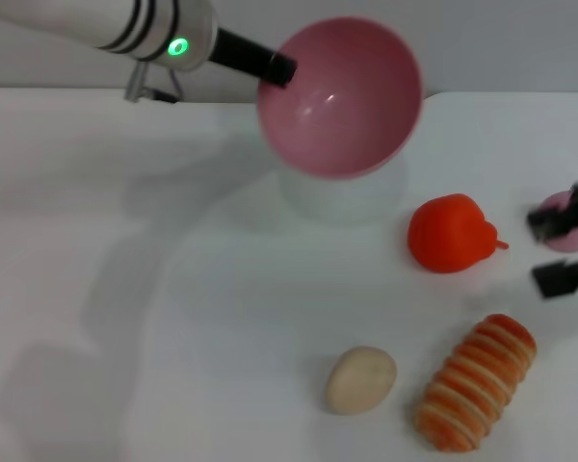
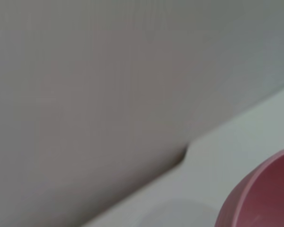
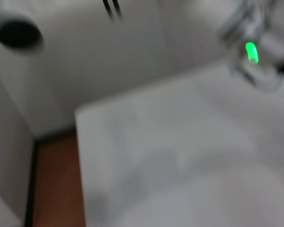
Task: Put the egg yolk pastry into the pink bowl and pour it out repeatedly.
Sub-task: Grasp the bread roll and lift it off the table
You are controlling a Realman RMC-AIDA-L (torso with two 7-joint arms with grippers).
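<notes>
My left gripper (image 1: 281,69) is shut on the far-left rim of the pink bowl (image 1: 342,96) and holds it raised above the table, tilted so that its empty inside faces forward. The bowl's rim also shows in the left wrist view (image 2: 265,194). The egg yolk pastry (image 1: 361,380) lies on the white table near the front, apart from the bowl. My right gripper (image 1: 566,248) is open at the right edge of the table and holds nothing.
An orange-and-cream striped bread roll (image 1: 477,382) lies just right of the pastry. An orange-red fruit (image 1: 451,233) sits below and to the right of the bowl. A small pink fruit (image 1: 562,234) is partly hidden behind my right gripper's upper finger. The table's edge (image 3: 78,142) shows in the right wrist view.
</notes>
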